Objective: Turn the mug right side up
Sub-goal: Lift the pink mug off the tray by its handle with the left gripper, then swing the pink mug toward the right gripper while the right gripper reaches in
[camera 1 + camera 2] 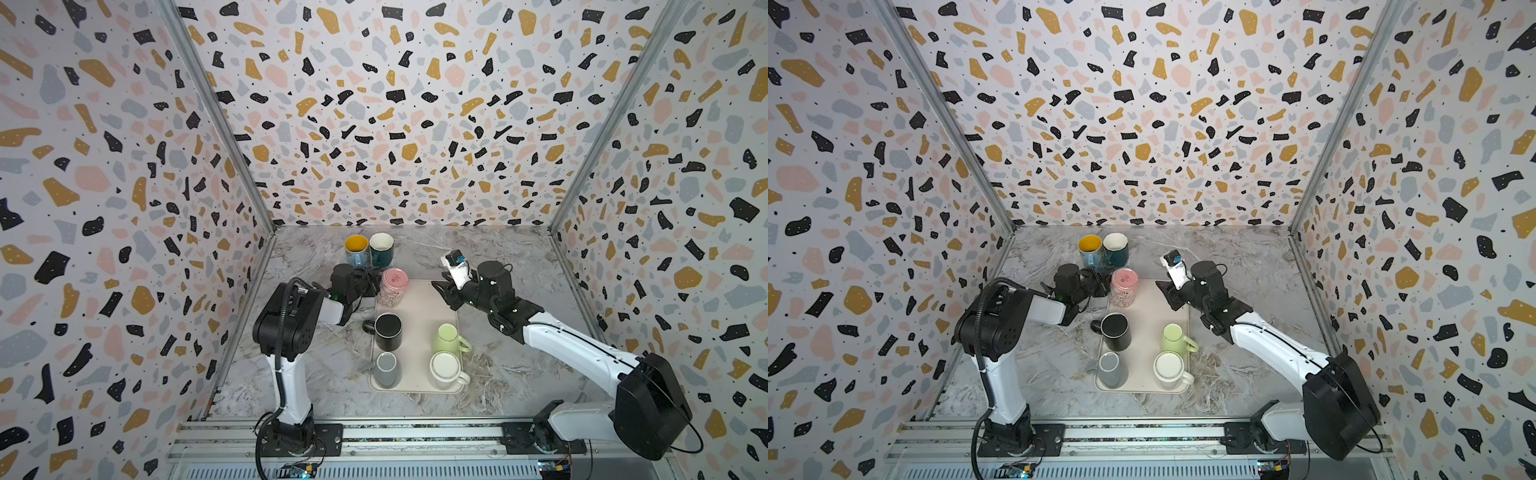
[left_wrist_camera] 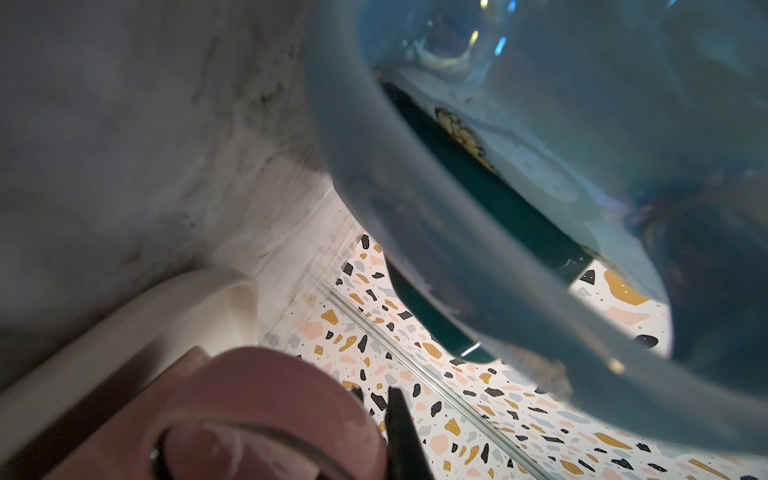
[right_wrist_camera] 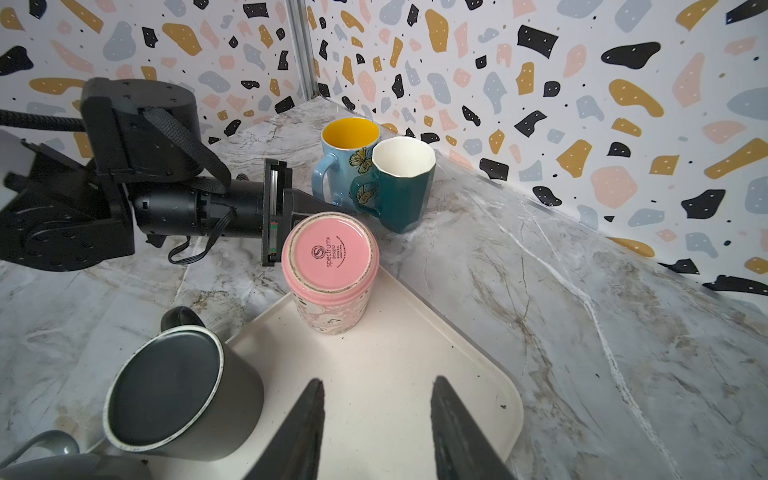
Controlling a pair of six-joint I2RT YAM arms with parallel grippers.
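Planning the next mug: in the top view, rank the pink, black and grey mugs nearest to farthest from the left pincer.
From the left pincer:
1. pink mug, far left corner of the tray.
2. black mug, left side, middle.
3. grey mug, near left corner.

Marble table [image 1: 498, 386]: cream tray [image 1: 419, 303] mid, blue mug [image 1: 356, 253], teal mug [image 1: 381, 251] upright behind

A blue mug [image 1: 356, 251] and a teal mug [image 1: 381, 249] are set upright side by side on the marble table [image 1: 324, 374].
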